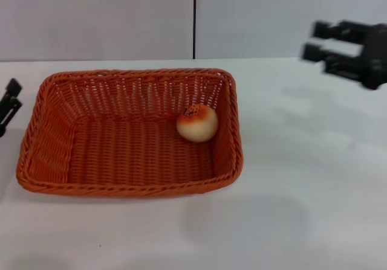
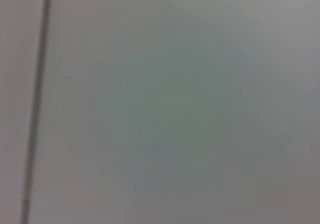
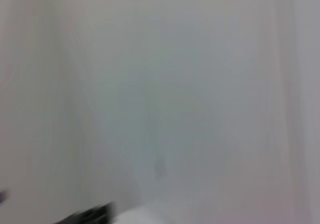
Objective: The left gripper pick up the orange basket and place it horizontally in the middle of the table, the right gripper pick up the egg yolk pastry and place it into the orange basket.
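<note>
The orange basket (image 1: 130,132) is a rectangular piece of woven wicker with a tight flat-weave floor, sloping openwork sides of upright ribs, and a thick braided rim; it lies long side across the white table (image 1: 302,191), toward the robot's left of the middle. Inside it, in the far right corner of the floor and touching the right wall, sits the egg yolk pastry (image 1: 197,123), a small smooth round bun, cream below and orange-brown on top with a cluster of dark seeds. The right gripper (image 1: 321,43) hangs in the air at the robot's right, above the far part of the table and well apart from the basket; its two black fingers point toward the left and stand apart with pale wall showing between them, holding nothing. The left gripper (image 1: 10,104) shows only as black finger parts at the left edge, just beside the basket's left end; it is spread open. The tabletop is plain, matte and smooth. Behind it stand pale grey wall panels (image 1: 97,16) split by a thin dark vertical seam (image 1: 194,16). Both wrist views show blurred pale surface, the right one also a dark gripper part at its bottom edge.
</note>
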`<state>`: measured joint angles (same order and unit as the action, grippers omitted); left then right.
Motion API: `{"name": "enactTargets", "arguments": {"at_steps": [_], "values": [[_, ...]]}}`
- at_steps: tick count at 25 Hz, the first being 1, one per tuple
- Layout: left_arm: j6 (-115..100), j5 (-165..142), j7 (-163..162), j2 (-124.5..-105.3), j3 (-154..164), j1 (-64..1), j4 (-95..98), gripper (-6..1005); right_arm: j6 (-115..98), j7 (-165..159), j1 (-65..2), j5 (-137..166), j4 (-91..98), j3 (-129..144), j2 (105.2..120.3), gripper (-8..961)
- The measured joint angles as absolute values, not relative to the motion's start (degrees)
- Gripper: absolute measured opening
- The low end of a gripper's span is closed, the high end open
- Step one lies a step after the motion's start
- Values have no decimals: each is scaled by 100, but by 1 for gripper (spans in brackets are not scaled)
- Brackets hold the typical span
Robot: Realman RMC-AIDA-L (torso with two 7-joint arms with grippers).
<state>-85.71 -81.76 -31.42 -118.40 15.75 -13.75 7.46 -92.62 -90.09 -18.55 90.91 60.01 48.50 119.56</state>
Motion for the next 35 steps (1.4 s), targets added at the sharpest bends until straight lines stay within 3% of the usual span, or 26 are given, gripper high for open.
{"name": "enactTargets", "arguments": {"at_steps": [11, 17, 35], "values": [[-8921, -8165, -2890, -11821, 796, -979, 759, 818, -9458, -6994, -1202, 7447, 4061, 3189, 11903, 569], [-8890, -8164, -2672, -11833, 544, -924, 627, 818, -9387, -5321, -1398, 6459, 2616, 2635, 11899, 570], [-8852, -8169, -1994, -11847, 264, -980, -10, 818, -9109, -5179, -1654, 6206, 2335, 2536, 11854, 571]]}}
